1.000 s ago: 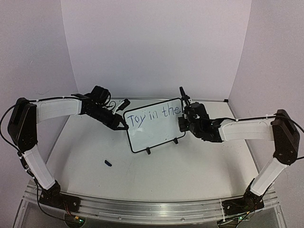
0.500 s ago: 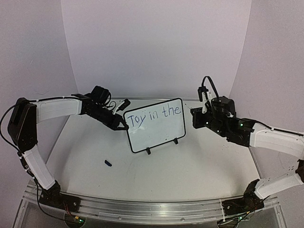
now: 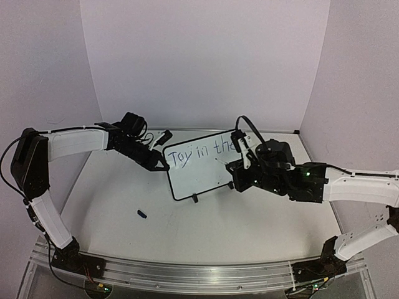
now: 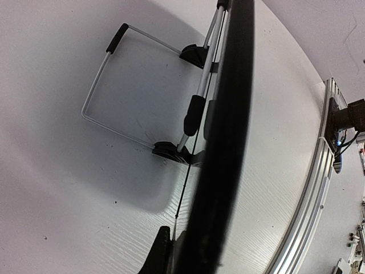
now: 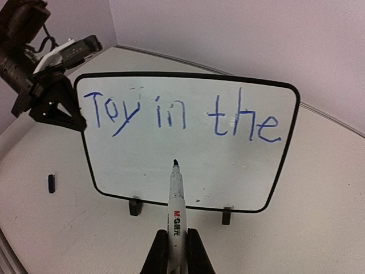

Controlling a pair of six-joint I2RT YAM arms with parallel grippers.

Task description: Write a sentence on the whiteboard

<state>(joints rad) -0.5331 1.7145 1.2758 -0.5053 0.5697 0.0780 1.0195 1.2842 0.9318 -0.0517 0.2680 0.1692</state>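
Right claw point(image 5: 177, 251), marker point(image 5: 175, 194) back at whiteboard point(image 5: 228, 165)

I see the whiteboard point(image 3: 198, 174) upright mid-table, blocking the straight path between my arms. My left gripper point(image 3: 162, 164) clamps its left edge, closing that side; my right gripper point(image 5: 174, 248), gripping the marker point(image 5: 175, 194), crowds the board's front. A wire stand point(image 4: 194, 114) takes the space behind. Bare table point(image 3: 218, 230) in front is passable, save a small dark cap point(image 3: 143, 214) lying near left
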